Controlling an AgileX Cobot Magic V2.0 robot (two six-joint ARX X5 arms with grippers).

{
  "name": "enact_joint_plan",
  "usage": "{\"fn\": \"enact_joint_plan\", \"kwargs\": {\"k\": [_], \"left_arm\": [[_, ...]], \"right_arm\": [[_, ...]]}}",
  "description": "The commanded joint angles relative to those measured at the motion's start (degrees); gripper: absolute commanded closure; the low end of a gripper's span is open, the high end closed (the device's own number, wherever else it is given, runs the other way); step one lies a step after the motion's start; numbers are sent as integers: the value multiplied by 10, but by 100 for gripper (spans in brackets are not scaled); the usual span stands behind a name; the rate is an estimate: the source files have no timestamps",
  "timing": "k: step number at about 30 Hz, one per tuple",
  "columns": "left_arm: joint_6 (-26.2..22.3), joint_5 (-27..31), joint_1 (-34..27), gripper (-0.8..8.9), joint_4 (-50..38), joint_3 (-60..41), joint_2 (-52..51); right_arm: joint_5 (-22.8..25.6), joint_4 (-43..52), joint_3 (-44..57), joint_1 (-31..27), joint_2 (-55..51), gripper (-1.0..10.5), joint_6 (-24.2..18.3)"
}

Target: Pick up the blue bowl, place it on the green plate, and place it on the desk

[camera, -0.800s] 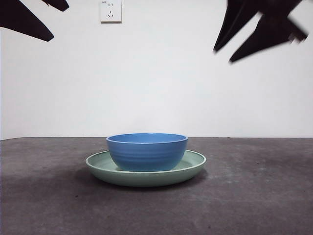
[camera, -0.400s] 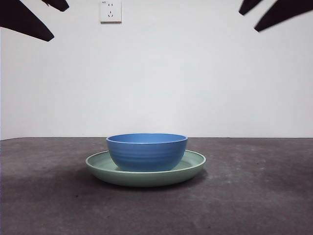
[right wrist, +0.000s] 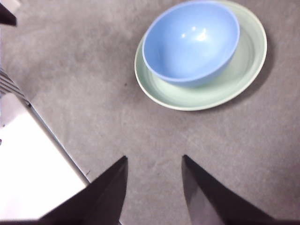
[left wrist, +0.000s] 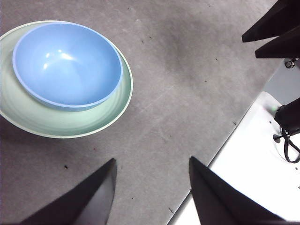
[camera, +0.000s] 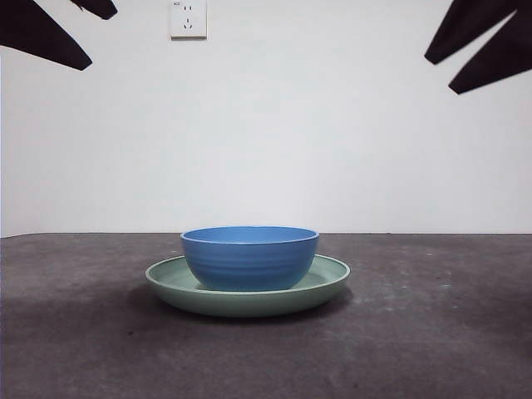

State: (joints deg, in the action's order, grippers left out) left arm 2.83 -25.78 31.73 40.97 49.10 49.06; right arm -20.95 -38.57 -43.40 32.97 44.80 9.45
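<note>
Front view, left to right: one gripper (camera: pixel 50 33) shows as dark jaws in the upper left of the frame, with a white wall socket (camera: pixel 188 18) just to its right. At lower centre, the blue bowl (camera: pixel 249 258) sits upright inside the green plate (camera: pixel 328 281), which rests flat on the dark grey counter (camera: pixel 432 332). A second gripper (camera: pixel 486 46) occupies the upper right of the frame.

Left wrist view: the left gripper (left wrist: pixel 152 192) has its jaws about half open, holding nothing, above bare counter (left wrist: pixel 187 70), well apart from the bowl (left wrist: pixel 68 63) and plate (left wrist: pixel 56 123).

Right wrist view: the right gripper (right wrist: pixel 154 187) has its jaws parted and empty, clear of the bowl (right wrist: pixel 190 40) and plate (right wrist: pixel 234 79).
</note>
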Motion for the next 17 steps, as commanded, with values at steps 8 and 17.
{"fn": "enact_joint_plan", "kwargs": {"k": [8,17], "left_arm": [[-7,-3,2,566,-2,3,4],[-7,-3,2,805,-2,3,4]], "right_arm": [[0,4,-5,4,4,763,6],[0,3,-5,4,4,938,6]]}}
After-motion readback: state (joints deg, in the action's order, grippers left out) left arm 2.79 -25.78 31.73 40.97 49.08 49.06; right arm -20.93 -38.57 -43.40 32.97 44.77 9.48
